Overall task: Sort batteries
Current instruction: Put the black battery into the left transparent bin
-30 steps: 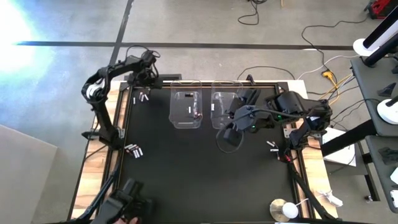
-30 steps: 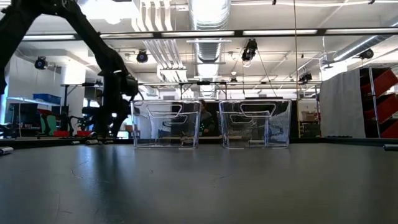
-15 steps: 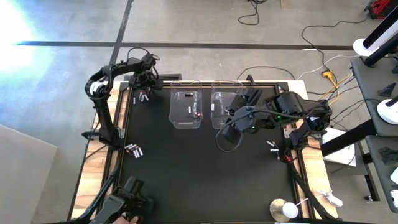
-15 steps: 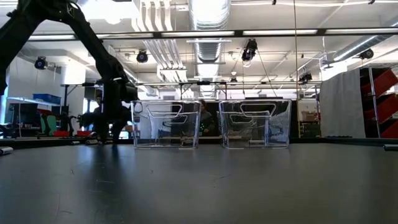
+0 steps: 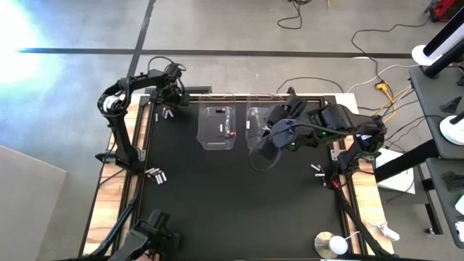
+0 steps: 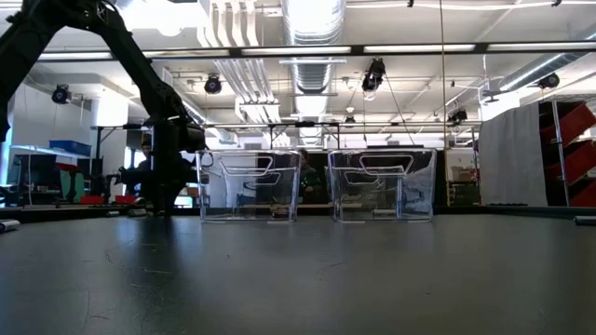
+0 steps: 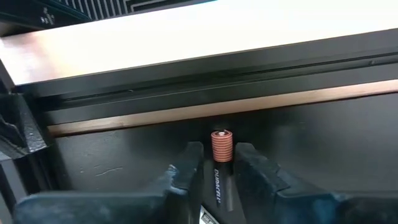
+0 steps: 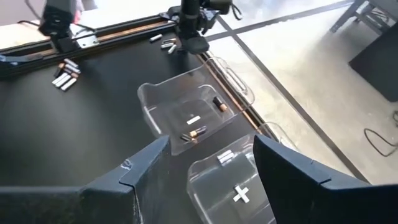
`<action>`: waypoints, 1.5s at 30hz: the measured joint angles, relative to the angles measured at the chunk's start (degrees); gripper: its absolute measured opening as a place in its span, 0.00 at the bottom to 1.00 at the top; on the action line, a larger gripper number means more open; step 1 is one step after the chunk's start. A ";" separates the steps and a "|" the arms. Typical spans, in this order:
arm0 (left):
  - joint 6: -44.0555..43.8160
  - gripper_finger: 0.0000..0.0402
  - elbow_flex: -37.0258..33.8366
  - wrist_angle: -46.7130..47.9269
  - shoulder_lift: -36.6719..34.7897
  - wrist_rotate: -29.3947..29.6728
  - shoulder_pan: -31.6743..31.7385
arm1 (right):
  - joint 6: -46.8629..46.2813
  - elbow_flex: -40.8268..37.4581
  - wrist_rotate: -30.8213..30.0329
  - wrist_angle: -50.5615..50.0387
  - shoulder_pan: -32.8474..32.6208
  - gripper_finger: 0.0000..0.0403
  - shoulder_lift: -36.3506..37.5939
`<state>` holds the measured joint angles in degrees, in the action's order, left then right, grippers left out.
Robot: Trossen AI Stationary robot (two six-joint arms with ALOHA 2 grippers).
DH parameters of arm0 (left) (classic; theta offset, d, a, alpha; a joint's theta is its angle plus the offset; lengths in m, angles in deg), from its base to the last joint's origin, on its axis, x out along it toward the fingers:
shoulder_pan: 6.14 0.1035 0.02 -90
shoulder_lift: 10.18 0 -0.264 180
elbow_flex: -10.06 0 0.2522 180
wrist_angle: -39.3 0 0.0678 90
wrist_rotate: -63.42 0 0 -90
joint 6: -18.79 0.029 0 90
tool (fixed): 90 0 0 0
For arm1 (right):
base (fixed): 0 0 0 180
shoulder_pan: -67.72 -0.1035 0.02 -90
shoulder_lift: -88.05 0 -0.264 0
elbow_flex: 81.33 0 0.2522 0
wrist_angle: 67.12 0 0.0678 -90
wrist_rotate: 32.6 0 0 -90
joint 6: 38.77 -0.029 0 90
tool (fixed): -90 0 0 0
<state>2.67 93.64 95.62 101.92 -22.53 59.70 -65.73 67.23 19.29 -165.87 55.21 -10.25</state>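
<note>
Two clear tubs sit side by side at the upper middle of the high view, the left tub (image 5: pixel 217 127) just beside the right tub (image 5: pixel 259 123). Batteries lie in both. More batteries cluster at the table's upper left corner (image 5: pixel 168 113), at its left edge (image 5: pixel 155 175) and at its right edge (image 5: pixel 318 171). The left gripper (image 7: pixel 217 163) sits at the upper left cluster, the right gripper (image 5: pixel 264 154) over the right tub.

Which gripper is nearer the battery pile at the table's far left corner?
Left. The left gripper is down in that pile, fingers around a dark copper-tipped battery. The right gripper hangs across the table by the right tub.
</note>
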 joint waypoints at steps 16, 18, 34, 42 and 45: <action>1.48 0.02 -0.60 -1.02 -4.15 -0.98 -0.11 | 5.27 -0.02 1.08 -0.02 3.67 0.54 0.17; 1.66 0.02 -0.55 -1.06 -7.09 -1.37 -0.16 | 5.86 -0.02 1.08 -0.01 3.77 0.54 0.32; 7.86 0.02 -0.33 -5.79 -29.17 -9.96 -6.90 | 14.45 -0.02 1.10 1.60 6.98 0.54 1.11; 8.68 0.02 -0.28 -8.56 -31.36 -14.25 -18.66 | 16.59 -0.02 1.16 1.73 8.00 0.54 1.11; 9.93 0.02 -0.26 -9.10 -30.11 -16.94 -22.34 | 16.55 -0.02 1.26 1.73 7.97 0.54 1.11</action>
<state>12.60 93.38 86.53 71.81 -39.47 37.36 -49.18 67.21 20.55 -164.14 63.18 -9.14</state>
